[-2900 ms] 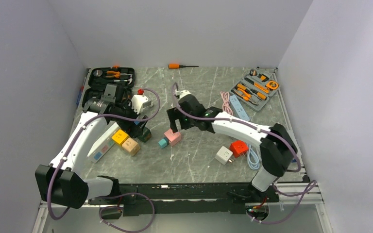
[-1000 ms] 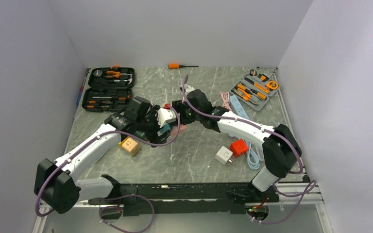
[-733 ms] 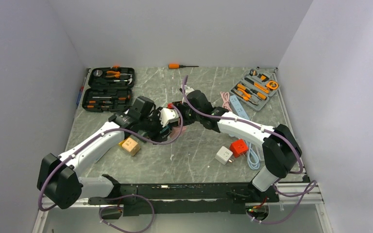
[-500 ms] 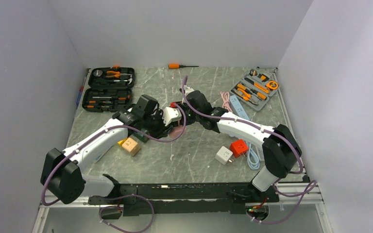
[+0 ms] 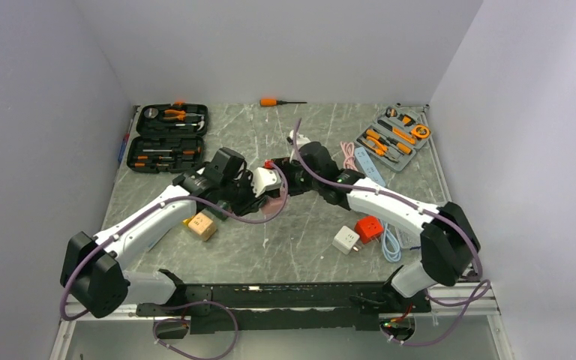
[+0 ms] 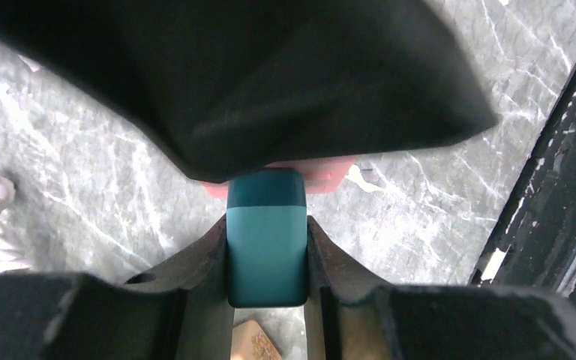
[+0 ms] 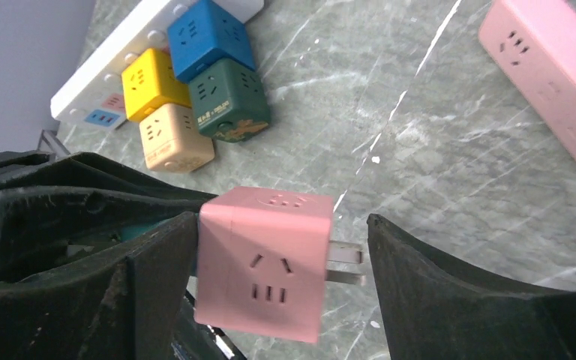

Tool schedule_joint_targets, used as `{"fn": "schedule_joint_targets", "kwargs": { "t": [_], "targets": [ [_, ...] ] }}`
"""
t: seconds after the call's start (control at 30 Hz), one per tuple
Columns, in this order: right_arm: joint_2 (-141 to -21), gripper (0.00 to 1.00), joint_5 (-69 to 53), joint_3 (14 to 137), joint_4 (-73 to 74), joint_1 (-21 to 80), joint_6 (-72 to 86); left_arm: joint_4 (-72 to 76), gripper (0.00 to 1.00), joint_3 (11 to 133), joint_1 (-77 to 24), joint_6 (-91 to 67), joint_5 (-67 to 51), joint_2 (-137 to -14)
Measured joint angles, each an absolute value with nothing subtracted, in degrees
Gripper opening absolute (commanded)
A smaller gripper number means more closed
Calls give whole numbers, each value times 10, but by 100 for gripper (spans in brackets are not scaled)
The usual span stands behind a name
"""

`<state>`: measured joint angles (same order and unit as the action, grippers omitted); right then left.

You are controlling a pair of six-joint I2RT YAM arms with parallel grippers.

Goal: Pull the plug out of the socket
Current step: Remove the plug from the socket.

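**Top external:** On the grey marbled table [image 5: 307, 251], the two arms meet at the centre. The left gripper [image 5: 259, 196] and right gripper [image 5: 283, 187] close in from opposite sides on a pink cube-shaped socket [image 5: 275, 198]. About three seconds ago the left arm was back beside the black tool case [image 5: 169, 139] and the socket lay alone on the marble. In the last half second the right arm's elbow has swung outward to the right, while the left arm has barely shifted. A tan cube socket [image 5: 202, 226] sits near the left forearm.

**Left wrist:** The left fingers [image 6: 199, 270] are clamped on the two sides of a teal block-shaped plug [image 6: 266, 247]. The plug's far end meets the pink cube; whether it is seated there cannot be told. Dark bulk of the other arm fills the upper frame.

**Right wrist:** The right jaws stand wide. One finger [image 7: 157, 285] is against the cube's left face, and the other [image 7: 457, 292] is just clear of the cube's two metal prongs [image 7: 345, 266]. Behind lies a white power strip [image 7: 112, 71] with a blue cube [image 7: 210, 37] and a yellow cube [image 7: 154, 82] beside it. Beside it are a dark green cube [image 7: 232, 97] and the tan one. The green cube's small print and the strip's labels are too small to read.
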<state>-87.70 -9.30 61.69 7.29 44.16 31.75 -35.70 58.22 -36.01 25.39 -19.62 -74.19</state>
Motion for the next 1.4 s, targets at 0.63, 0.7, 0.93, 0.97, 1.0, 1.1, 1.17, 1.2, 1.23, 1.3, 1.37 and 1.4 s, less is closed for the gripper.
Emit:
{"fn": "schedule_joint_targets", "kwargs": {
  "t": [0.63, 0.7, 0.93, 0.97, 1.0, 1.1, 1.17, 1.2, 1.23, 1.3, 1.37, 1.4],
  "targets": [
    [-771, 100, -323, 533, 3, 284, 393, -432, 0, 652, -353, 326, -187, -616],
    [-765, 100, -347, 532, -30, 287, 415, -424, 0, 652, -352, 326, -188, -578],
    [-727, 100, -413, 477, -233, 289, 538, -375, 0, 651, -352, 313, -197, -530],
    [-726, 100, -419, 467, -266, 289, 559, -370, 0, 649, -352, 309, -197, -531],
    [-728, 100, -425, 457, -296, 289, 581, -365, 0, 646, -352, 306, -197, -532],
    [-731, 100, -438, 432, -373, 288, 637, -358, 0, 638, -352, 297, -197, -532],
    [-731, 100, -442, 416, -412, 284, 665, -355, 0, 637, -352, 293, -197, -532],
    [-731, 100, -444, 410, -428, 283, 676, -351, 0, 637, -352, 292, -197, -532],
    [-731, 100, -446, 404, -443, 282, 687, -348, 0, 637, -352, 291, -197, -532],
    [-732, 100, -447, 399, -469, 281, 705, -344, 0, 637, -352, 291, -197, -531],
    [-736, 100, -451, 398, -492, 284, 714, -343, 0, 637, -352, 291, -197, -531],
    [-739, 100, -452, 399, -500, 286, 716, -341, 0, 637, -352, 291, -198, -531]
  ]
}}
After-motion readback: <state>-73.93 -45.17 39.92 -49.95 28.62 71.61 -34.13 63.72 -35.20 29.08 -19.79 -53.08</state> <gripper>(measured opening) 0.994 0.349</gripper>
